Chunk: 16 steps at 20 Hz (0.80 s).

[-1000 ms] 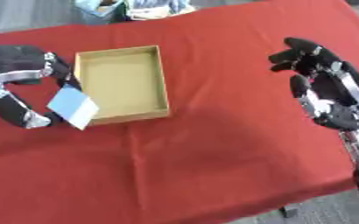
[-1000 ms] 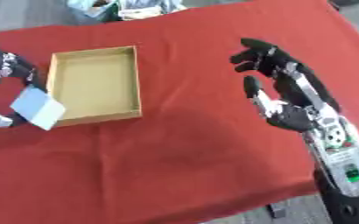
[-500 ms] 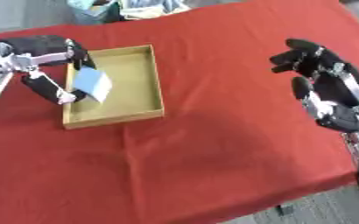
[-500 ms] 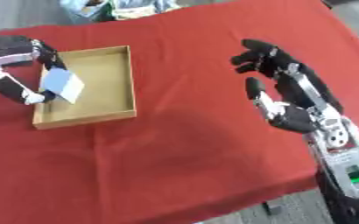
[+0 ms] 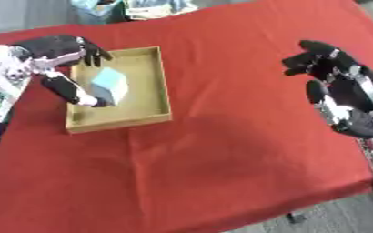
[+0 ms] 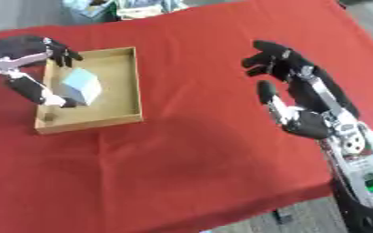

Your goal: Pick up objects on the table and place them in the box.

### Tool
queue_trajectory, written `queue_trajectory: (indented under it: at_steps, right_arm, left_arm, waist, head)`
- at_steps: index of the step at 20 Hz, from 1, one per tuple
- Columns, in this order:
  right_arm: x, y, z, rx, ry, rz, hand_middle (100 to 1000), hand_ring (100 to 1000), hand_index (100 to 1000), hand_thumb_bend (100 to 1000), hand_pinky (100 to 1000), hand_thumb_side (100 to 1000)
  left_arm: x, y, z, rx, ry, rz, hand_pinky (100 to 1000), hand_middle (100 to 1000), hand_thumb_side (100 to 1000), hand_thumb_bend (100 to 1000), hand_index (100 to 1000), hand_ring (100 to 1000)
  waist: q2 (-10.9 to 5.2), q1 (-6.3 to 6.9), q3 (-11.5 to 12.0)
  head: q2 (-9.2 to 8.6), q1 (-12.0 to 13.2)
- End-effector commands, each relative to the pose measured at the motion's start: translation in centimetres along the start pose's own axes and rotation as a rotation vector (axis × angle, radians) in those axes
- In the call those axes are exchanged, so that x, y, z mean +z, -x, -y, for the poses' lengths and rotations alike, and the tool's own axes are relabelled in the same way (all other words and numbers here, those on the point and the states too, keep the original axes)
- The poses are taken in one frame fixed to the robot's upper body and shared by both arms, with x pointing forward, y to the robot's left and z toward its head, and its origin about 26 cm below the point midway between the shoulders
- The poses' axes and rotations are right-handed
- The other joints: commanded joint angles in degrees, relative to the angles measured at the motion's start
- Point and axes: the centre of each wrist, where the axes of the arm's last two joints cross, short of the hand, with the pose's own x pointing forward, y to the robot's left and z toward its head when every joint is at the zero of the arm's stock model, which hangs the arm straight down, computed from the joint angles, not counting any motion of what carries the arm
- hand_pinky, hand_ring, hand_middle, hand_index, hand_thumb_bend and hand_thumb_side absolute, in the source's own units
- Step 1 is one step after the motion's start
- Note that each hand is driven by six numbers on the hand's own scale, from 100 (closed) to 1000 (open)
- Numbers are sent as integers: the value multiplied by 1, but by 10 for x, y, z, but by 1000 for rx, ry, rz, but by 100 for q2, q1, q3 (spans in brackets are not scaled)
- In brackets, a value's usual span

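A shallow tan cardboard box [image 5: 165,86] lies on the red cloth at the left. A light blue cube [image 5: 110,84] sits inside it, tilted toward the box's left wall. My left hand [image 5: 52,49] reaches in over that wall. Its fingers [image 5: 92,51] are spread above and apart from the cube, while the thumb [image 5: 68,89] lies along the cube's lower left side. My right hand [image 6: 301,98] hovers open over the cloth at the right, fingers relaxed, holding nothing.
The red cloth [image 5: 221,150] covers the whole table; its front edge and right corner drop off at the lower right. Beyond the far edge are a bluish container [image 5: 94,6] and some light-coloured clutter [image 5: 154,7].
My left hand has carried the blue cube from left of the box to inside it, and its fingers have spread off the cube. The right hand stays put. The view has shifted a little.
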Motion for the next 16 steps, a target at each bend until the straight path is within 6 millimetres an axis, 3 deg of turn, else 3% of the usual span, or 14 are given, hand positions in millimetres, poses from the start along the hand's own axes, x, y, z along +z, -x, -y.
queue_trajectory:
  at_steps: [1, 7, 12, 16]
  right_arm:
    - [-2, -3, 6, 16, -3, 12, 699, 813, 935, 100, 738, 507]
    - [1, -3, 7, 24, 8, 1, 699, 813, 935, 100, 738, 509]
    - [0, -4, 7, 27, 15, 6, 699, 813, 935, 100, 738, 509]
    - [1, -3, 7, 26, 20, 4, 698, 813, 935, 100, 738, 511]
  left_arm:
    - [18, 4, -26, -36, -87, 0, 724, 647, 432, 547, 882, 660]
    - [67, -11, -47, 43, -194, 80, 712, 626, 409, 422, 871, 636]
    - [104, -29, -43, 147, -232, 112, 704, 613, 405, 342, 862, 621]
    - [123, -40, -32, 241, -277, 106, 697, 601, 415, 278, 854, 608]
  waist:
    - [-114, -26, 52]
    - [-115, -44, 240]
    - [-85, -91, 366]
    - [-63, -136, 408]
  head:
    - [-40, -29]
    - [-32, -73]
    - [-34, -13]
    - [-34, 170]
